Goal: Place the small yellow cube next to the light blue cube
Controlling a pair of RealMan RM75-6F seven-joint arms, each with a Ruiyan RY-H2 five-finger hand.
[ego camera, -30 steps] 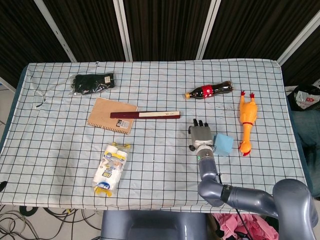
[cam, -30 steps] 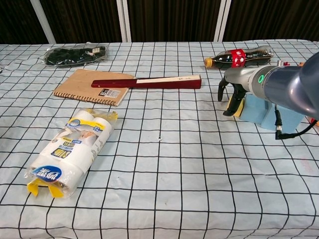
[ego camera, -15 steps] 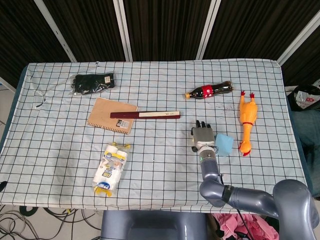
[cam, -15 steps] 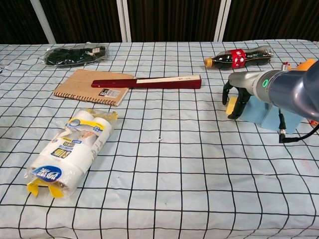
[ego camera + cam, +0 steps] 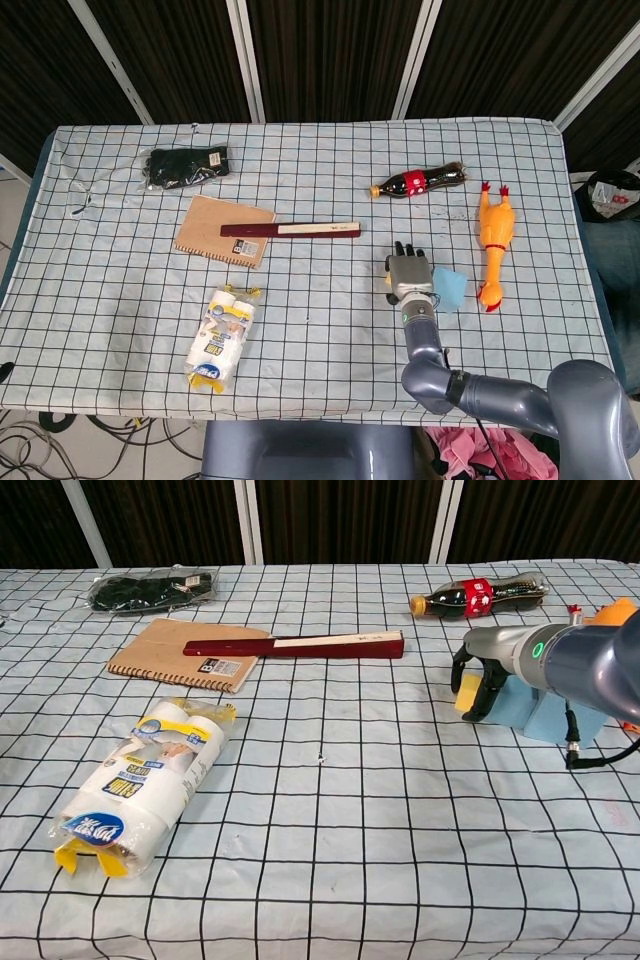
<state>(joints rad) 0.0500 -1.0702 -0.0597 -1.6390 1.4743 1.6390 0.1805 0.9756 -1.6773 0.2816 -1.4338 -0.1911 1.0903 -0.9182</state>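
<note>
With the small yellow cube (image 5: 465, 692) between its open dark fingers (image 5: 478, 696), the right hand (image 5: 409, 274) is hanging low over the checkered tablecloth (image 5: 300, 330), palm down, right beside the light blue cube (image 5: 450, 289). From the chest camera the yellow cube is showing at the hand's left side, with the blue block just behind and to the right of it; whether the two are touching is hard to tell. The left hand is showing in neither camera. Lying elsewhere on the cloth are a cola bottle (image 5: 416, 181), a rubber chicken (image 5: 493, 245), a red folded fan (image 5: 290, 230) resting partly across a brown notebook (image 5: 222, 229), a black packet (image 5: 185, 166) and a wrapped pack of rolls (image 5: 221, 337).
</note>
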